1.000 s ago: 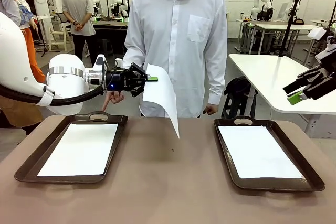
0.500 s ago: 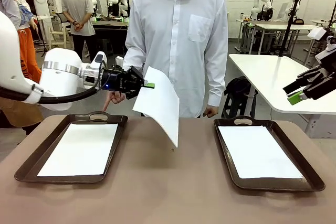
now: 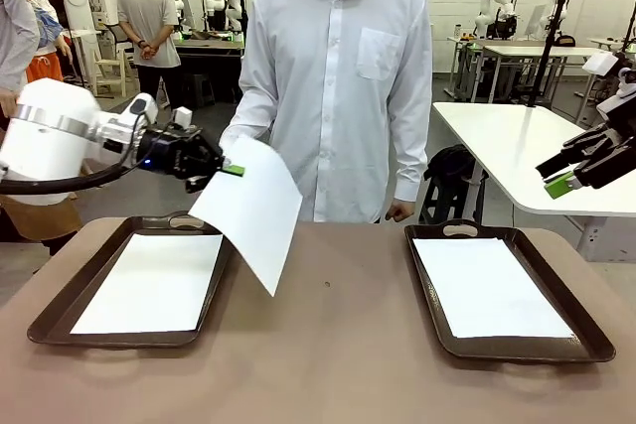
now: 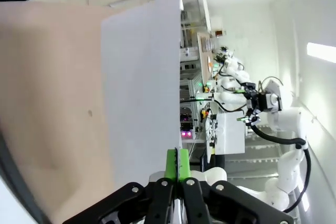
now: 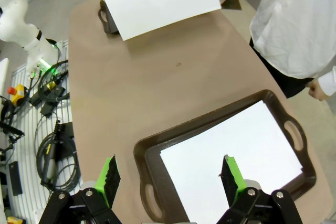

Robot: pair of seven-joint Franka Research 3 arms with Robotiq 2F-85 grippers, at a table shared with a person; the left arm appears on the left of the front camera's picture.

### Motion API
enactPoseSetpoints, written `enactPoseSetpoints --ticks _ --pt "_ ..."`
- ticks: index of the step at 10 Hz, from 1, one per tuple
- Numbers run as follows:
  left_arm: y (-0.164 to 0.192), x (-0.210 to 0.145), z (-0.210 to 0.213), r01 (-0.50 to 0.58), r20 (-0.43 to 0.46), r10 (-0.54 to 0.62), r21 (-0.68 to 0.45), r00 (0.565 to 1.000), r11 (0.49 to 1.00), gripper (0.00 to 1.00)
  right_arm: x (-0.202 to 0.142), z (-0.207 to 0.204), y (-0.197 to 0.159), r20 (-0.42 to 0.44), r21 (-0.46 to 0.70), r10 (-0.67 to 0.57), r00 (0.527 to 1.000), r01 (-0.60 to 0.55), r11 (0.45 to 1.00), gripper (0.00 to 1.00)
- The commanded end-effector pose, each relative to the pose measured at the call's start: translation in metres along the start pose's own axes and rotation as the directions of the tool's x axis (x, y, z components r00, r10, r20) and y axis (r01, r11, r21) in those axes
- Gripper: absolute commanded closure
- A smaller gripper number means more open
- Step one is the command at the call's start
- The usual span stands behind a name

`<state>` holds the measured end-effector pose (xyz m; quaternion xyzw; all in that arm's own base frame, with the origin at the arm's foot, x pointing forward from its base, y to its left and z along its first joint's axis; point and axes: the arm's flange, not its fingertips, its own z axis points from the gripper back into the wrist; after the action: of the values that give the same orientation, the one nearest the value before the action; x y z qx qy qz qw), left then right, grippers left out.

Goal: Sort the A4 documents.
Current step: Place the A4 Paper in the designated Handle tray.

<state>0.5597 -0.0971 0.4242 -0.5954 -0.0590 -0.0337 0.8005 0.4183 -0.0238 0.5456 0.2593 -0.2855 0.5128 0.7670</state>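
Near, on table (image 3: 328,364): lying flat, one A4 sheet in left tray (image 3: 60,320), another in right tray (image 3: 586,345).
Mid-left: left gripper (image 3: 221,169) pinching shut on top corner of held sheet (image 3: 248,211), hanging sheet tilted above table just right of left tray.
Far right: right gripper (image 3: 561,181) hovering, jaws standing wide, gripping nothing.
Handling, judged: being light, thin, floppy, sagging freely from corner; easily creased or slipping; gripping at edge or corner, moving slowly.
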Motion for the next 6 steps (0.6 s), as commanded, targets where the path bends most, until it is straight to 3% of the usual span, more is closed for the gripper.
enactPoseSetpoints --ticks 1,3,6 --pt "0.011 -0.020 0.028 -0.100 0.048 0.099 0.031 0.994 0.994 0.99 0.001 -0.002 0.000 -0.009 -0.003 0.004 1.000 -0.004 1.000 0.00" --pt "0.020 -0.035 0.054 -0.141 0.118 0.138 0.017 0.983 0.990 0.99 0.001 -0.002 0.000 -0.009 -0.003 0.004 1.000 -0.004 1.000 0.00" --pt "0.031 -0.037 0.079 -0.129 0.111 0.117 0.100 0.987 0.987 0.99 0.001 -0.002 0.000 -0.009 -0.003 0.004 1.000 -0.004 1.000 0.00"
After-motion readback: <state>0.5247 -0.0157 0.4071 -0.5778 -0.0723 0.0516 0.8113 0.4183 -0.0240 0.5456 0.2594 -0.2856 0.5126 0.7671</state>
